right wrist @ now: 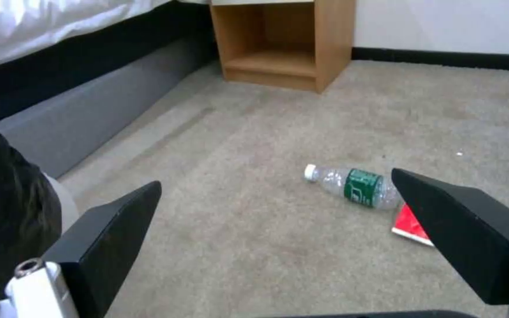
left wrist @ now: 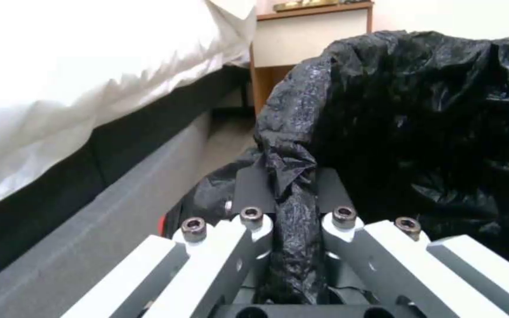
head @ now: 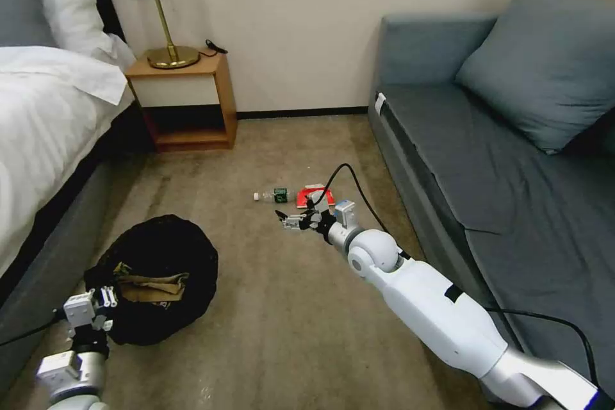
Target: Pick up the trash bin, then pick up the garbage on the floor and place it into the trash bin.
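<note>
The trash bin (head: 160,269), lined with a crinkly black bag, hangs low at the left by the bed. My left gripper (head: 106,307) is shut on its bag rim (left wrist: 293,185); the black plastic (left wrist: 419,132) bulges beyond the fingers. A crumpled brown paper bag (head: 154,285) lies inside the bin. On the carpet lie a small clear bottle with a green label (head: 274,195) (right wrist: 358,186) and, touching it, a red snack packet (head: 315,195) (right wrist: 411,223). My right gripper (head: 288,218) (right wrist: 275,179) hovers open well above and short of the bottle, with nothing between its fingers.
A bed (head: 45,115) with white sheets runs along the left. A wooden nightstand (head: 186,102) with a brass lamp (head: 168,25) stands at the wall. A grey sofa (head: 500,160) lines the right. Bare carpet (head: 269,307) lies between bin and right arm.
</note>
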Tool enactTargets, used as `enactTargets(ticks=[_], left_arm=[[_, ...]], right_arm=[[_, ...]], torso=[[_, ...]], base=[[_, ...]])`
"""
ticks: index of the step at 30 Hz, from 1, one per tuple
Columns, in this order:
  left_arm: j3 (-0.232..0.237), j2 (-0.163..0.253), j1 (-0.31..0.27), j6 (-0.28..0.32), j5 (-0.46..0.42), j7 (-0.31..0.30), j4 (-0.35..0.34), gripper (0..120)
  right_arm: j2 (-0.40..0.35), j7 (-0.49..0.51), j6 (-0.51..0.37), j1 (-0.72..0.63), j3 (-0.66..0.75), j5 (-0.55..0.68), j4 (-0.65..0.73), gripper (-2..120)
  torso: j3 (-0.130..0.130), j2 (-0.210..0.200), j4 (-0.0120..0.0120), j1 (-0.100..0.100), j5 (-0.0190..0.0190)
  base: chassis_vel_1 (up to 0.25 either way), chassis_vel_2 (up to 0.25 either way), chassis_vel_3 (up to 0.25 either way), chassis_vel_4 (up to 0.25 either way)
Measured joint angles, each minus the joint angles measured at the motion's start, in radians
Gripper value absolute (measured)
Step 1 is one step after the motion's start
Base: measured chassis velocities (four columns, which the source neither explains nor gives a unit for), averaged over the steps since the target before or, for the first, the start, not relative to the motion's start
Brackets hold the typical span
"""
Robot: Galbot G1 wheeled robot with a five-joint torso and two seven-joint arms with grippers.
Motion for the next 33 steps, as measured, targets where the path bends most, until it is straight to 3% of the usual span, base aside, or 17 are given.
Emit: enactTargets(ticks=[33], left_arm=[[0.005,0.013,-0.015,-0.004,-0.009,-0.001,0.026,5]], right_arm=[[0.043,0.002,0.003,-0.004,-0.005,-0.032,-0.034,100]], torso=[[0.000,0.000,-0.0002,0.000,0.0000]], base=[[-0.081,0.077,0.085,-0.082]])
